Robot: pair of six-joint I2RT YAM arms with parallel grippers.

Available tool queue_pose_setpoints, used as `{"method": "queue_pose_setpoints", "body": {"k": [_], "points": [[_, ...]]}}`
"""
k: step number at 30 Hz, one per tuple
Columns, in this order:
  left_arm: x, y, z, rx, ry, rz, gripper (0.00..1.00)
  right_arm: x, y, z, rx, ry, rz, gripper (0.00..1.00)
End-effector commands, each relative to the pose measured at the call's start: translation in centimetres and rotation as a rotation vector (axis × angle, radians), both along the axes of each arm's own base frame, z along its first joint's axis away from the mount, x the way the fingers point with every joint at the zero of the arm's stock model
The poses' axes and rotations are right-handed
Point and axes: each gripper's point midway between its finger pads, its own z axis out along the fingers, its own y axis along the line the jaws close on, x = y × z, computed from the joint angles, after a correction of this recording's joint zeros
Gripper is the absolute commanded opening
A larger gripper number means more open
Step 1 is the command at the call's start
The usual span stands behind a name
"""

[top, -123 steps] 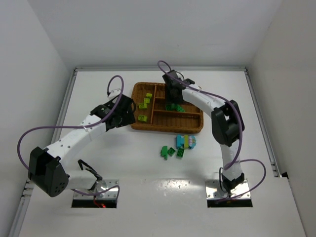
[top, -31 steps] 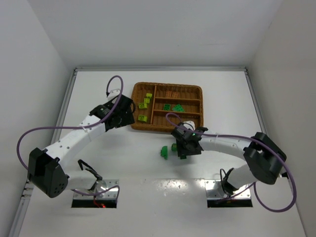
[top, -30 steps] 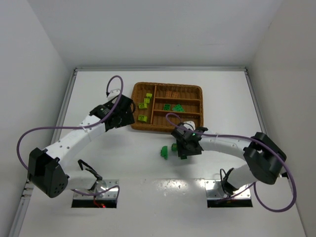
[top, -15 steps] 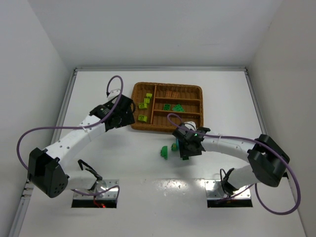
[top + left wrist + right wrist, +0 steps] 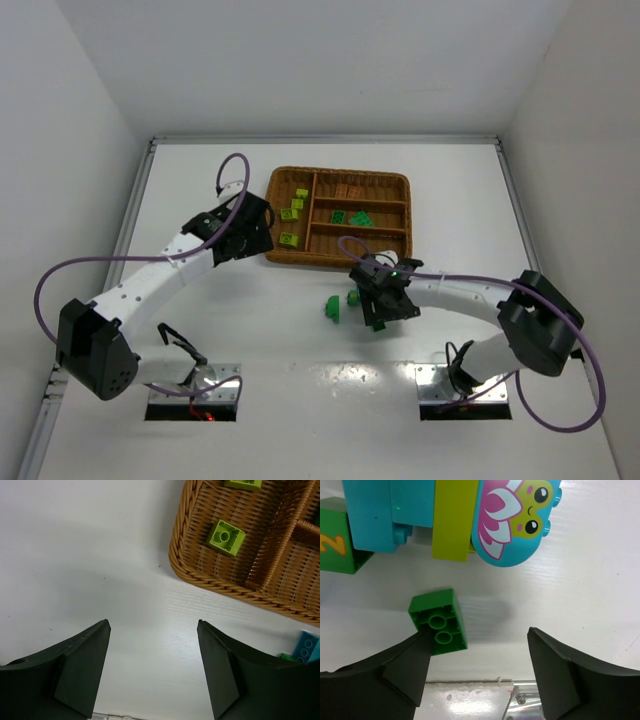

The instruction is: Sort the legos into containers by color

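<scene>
Left gripper: jaws apart with nothing between them, above the bare white bench, just beside the near left corner of the brown woven wicker tray.
Right gripper: jaws wide and gripping nothing, low over the bench near the tray's front edge.
Small dark green studded brick: lies hollow side up on the bench at the inner edge of one right-gripper finger, not clamped.
Cluster beyond it: cyan rounded block with a cartoon face, lime-yellow slab, cyan brick and green brick with an orange mark, touching in a row.
Tray's wide section: lime-yellow bricks.
Tray's narrow sections: orange-brown bricks in the farthest, dark green bricks in the middle one.
Loose green brick: on the bench, left of the right gripper.
</scene>
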Motion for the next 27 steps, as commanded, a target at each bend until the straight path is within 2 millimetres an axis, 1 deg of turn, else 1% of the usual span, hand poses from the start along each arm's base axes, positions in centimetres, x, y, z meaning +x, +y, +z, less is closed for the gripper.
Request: {"method": "queue_pose_setpoints", "body": {"k": [1, 3, 4, 6, 8, 9, 10, 11, 13, 16, 18, 19, 20, 23, 24, 25, 27], "points": [[0.4, -0.4, 0.7, -0.016, -0.021, -0.015, 0.77, 0.3, 0.2, 0.6, -0.004, -0.016, 0.013, 0.76], [0.6, -0.5, 1.0, -0.015, -0.028, -0.022, 0.77, 0.4, 0.6, 0.7, 0.018, -0.019, 0.014, 0.66], [0.6, -0.5, 1.0, -0.015, -0.028, -0.022, 0.77, 0.3, 0.8, 1.0, 0.034, -0.021, 0.016, 0.62], [0.6, -0.5, 0.7, -0.01, -0.02, -0.022, 0.77, 0.8, 1.7, 1.8, 0.088, -0.054, 0.018, 0.51], [0.6, -0.5, 0.7, -0.01, -0.02, -0.022, 0.77, 0.9, 1.8, 2.2, 0.106, -0.067, 0.009, 0.51], [0.6, -0.5, 0.7, -0.01, -0.02, -0.022, 0.77, 0.8, 1.7, 2.2, 0.099, -0.061, 0.009, 0.58], [0.6, -0.5, 0.7, -0.01, -0.02, -0.022, 0.77, 1.1, 2.0, 2.5, 0.109, -0.069, 0.009, 0.63], [0.6, -0.5, 0.7, -0.01, -0.02, -0.022, 0.77, 1.0, 1.5, 2.5, 0.089, -0.07, 0.006, 0.67], [0.6, -0.5, 0.7, -0.01, -0.02, -0.022, 0.77, 1.4, 1.5, 3.2, 0.092, -0.096, 0.003, 0.67], [0.5, -0.8, 0.7, -0.01, -0.02, -0.031, 0.77, 1.7, 2.8, 3.9, 0.165, -0.117, 0.049, 0.67], [0.5, -0.8, 0.7, -0.01, -0.02, -0.031, 0.77, 1.0, 3.1, 3.2, 0.178, -0.077, 0.101, 0.74], [0.5, -0.8, 0.7, -0.01, -0.02, -0.031, 0.77, 0.9, 3.3, 2.9, 0.174, -0.064, 0.153, 0.79], [0.5, -0.8, 0.7, -0.01, -0.02, -0.031, 0.77, 0.7, 3.3, 2.6, 0.165, -0.048, 0.168, 0.81], [0.5, -0.8, 0.7, -0.01, -0.02, -0.031, 0.77, 0.3, 3.0, 1.0, 0.134, -0.014, 0.203, 0.81], [0.5, -0.8, 0.7, -0.01, -0.02, -0.031, 0.77, 0.5, 3.1, 1.0, 0.14, -0.021, 0.203, 0.81], [0.5, -0.8, 0.7, -0.01, -0.02, -0.031, 0.77, 0.2, 3.0, 0.5, 0.136, -0.004, 0.205, 0.81], [0.5, -0.8, 0.7, -0.01, -0.02, -0.031, 0.77, 0.2, 3.0, -0.3, 0.124, 0.005, 0.215, 0.78]]}}
